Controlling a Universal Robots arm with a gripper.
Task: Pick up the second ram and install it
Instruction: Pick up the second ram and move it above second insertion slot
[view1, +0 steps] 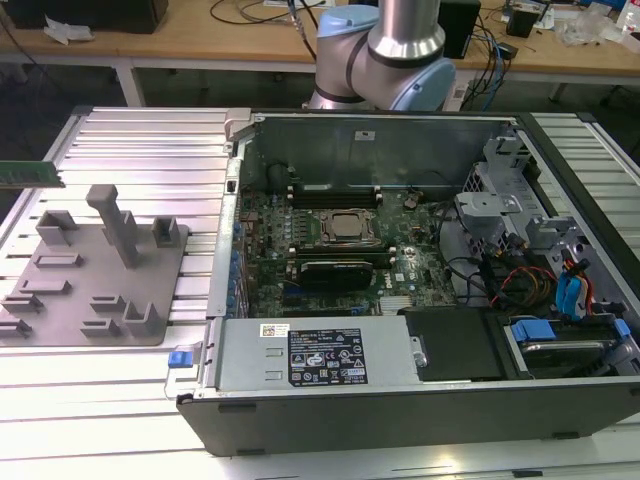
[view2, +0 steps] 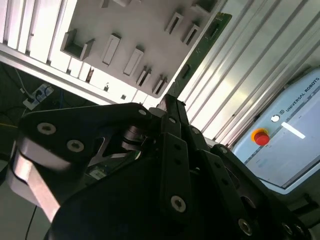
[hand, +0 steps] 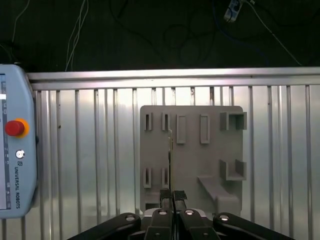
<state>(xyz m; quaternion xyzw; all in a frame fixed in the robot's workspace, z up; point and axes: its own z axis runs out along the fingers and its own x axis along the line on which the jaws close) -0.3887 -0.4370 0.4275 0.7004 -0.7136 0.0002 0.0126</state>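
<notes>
The second ram (view1: 30, 174) is a thin green stick hanging in the air at the exterior view's far left, above the ribbed metal table. In the second wrist view the ram (view2: 202, 47) runs out from between my black fingers, and my gripper (view2: 169, 106) is shut on its near end. In the first wrist view I see the ram (hand: 170, 157) edge-on, with my gripper (hand: 173, 196) closed on it over the grey fixture plate (hand: 192, 150). The open computer case (view1: 400, 400) with its motherboard and silver processor socket (view1: 350, 228) lies well off toward the exterior view's right.
The grey fixture plate (view1: 95, 285) carries upright posts and slotted blocks. A teach pendant (hand: 15, 150) with a red button lies on the ribbed table beside it. Inside the case are cables and blue drive brackets (view1: 570, 295). The arm's base (view1: 385, 55) stands behind the case.
</notes>
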